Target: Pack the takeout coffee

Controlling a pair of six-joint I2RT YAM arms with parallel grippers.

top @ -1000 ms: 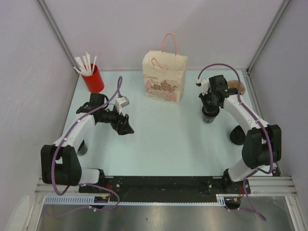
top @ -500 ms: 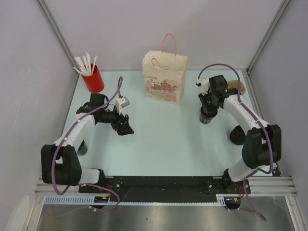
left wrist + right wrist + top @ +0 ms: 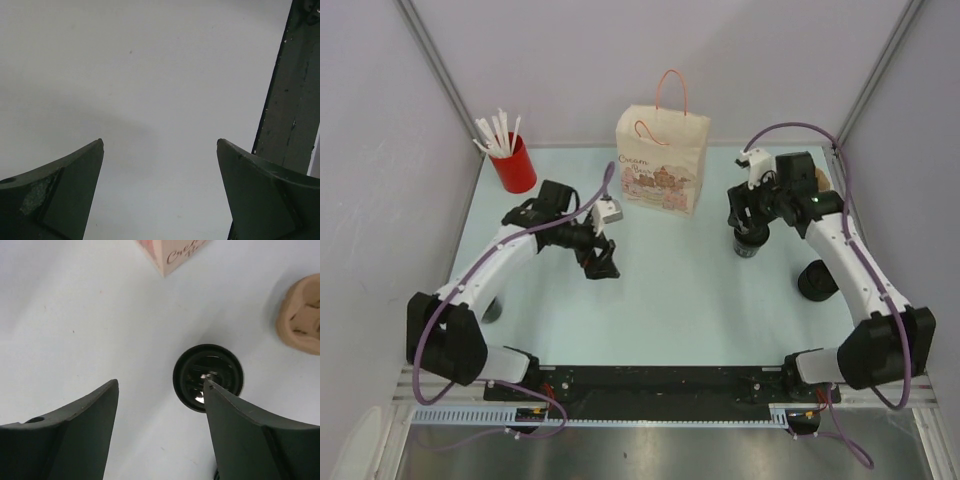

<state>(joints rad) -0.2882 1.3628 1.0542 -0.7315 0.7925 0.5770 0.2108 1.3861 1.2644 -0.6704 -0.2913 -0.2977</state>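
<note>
Top external: takeout coffee (image 3: pixel 750 246) upright on pale table (image 3: pixel 670 300), right of paper bag (image 3: pixel 662 160), directly under right end effector (image 3: pixel 751 230). Right wrist: jaws parted, gripping nothing, coffee below 1 fingertip (image 3: pixel 225 405); likely staged for bagging. Left wrist: left end effector (image 3: pixel 160 142) wide, empty, over table. Plain grey walls (image 3: pixel 620 60) around.

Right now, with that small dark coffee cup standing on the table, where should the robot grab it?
Across its round side wall just under the rim, coming straight down from above. The takeout coffee cup stands upright with bare table all round, so the open right end effector above it could probably straddle it.
</note>
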